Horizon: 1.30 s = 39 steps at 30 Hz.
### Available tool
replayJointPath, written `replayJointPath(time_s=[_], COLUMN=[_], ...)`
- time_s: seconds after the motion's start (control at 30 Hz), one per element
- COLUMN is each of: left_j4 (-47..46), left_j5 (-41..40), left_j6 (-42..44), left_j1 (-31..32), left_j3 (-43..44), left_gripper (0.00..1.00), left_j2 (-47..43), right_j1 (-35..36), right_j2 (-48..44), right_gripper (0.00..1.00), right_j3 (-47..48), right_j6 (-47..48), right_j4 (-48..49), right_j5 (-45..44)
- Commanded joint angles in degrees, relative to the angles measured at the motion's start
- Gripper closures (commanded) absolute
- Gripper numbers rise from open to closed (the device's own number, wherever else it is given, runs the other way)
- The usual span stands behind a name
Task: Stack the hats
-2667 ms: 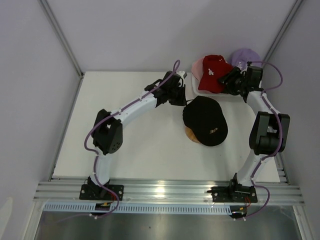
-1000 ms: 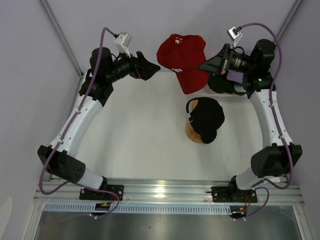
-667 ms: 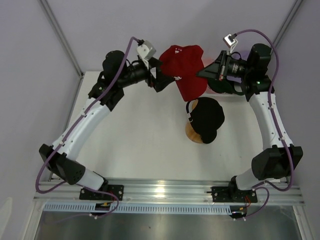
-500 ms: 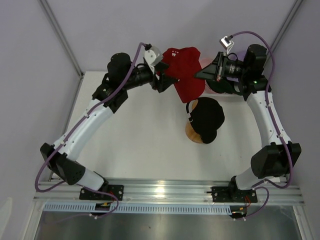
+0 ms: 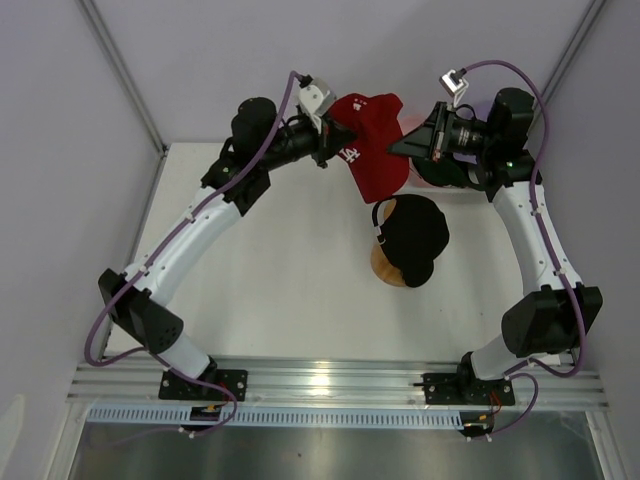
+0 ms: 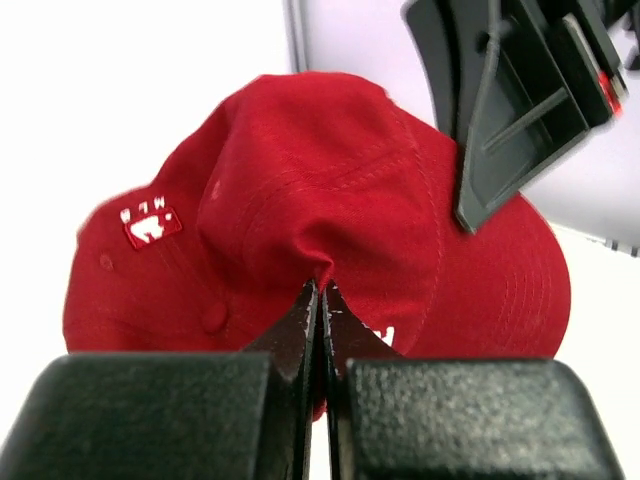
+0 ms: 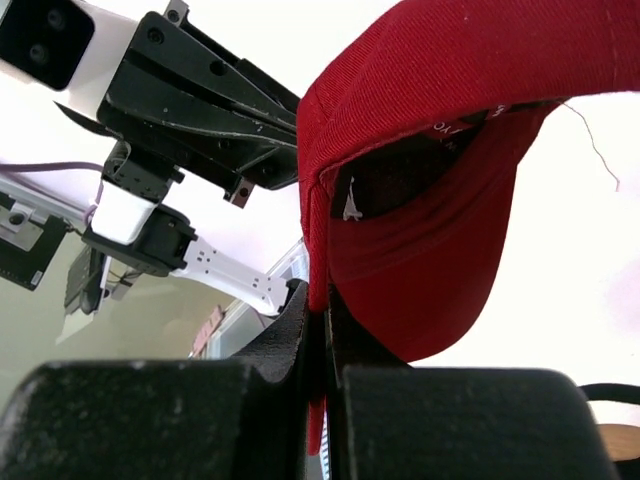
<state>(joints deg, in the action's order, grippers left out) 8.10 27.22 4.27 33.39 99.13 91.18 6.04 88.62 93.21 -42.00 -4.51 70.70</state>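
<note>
Left hand (image 6: 318, 297) has reached and pinched the red cap (image 6: 300, 190)

Both arms were up high, reaching toward each other. Left gripper (image 5: 337, 150) and right gripper (image 5: 393, 152) each pinched the red cap (image 5: 376, 172) tight.

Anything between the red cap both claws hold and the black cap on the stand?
Nothing visible. The red fabric baseball cap hangs pinched by the left claw and right claw; the black fabric cap on its round wooden stand lies uncovered just nearer.
</note>
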Motion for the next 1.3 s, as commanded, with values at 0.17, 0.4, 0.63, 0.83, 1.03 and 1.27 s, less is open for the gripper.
replayJointPath(time_s=[0.17,0.4,0.63,0.83,1.03,1.27], left_j4=[-3.36,-1.60,2.00,1.31,2.97,6.58], left_j5=[-21.67,-32.13,-37.41,-38.29,-37.95,-36.02], left_j6=[-20.66,-30.99,-30.03,-31.87,-28.18,-25.10], left_j1=[0.45,4.40,8.79,10.29,10.47,8.81], left_j3=[-2.19,-1.32,4.31,3.00,3.52,2.57], left_gripper=[0.99,0.99,0.99,0.99,0.98,0.00], left_j2=[-5.13,-7.15,-3.82,-2.67,-2.49,-9.25], right_j1=[0.46,0.81,2.66,5.03,5.03,-9.24], right_j2=[-0.99,-9.77,-12.77,-11.54,-17.50,-34.55], right_gripper=[0.41,0.01,0.07,0.57,1.00,1.00], right_j3=[2.59,-12.15,-17.80,-17.45,-21.47,-32.89], right_j6=[4.20,-0.44,-3.53,-4.84,-6.95,-18.98], right_j4=[-5.05,6.59,9.70,10.31,8.20,13.29], right_j5=[-5.36,-18.74,-26.31,-29.30,-32.98,-33.44])
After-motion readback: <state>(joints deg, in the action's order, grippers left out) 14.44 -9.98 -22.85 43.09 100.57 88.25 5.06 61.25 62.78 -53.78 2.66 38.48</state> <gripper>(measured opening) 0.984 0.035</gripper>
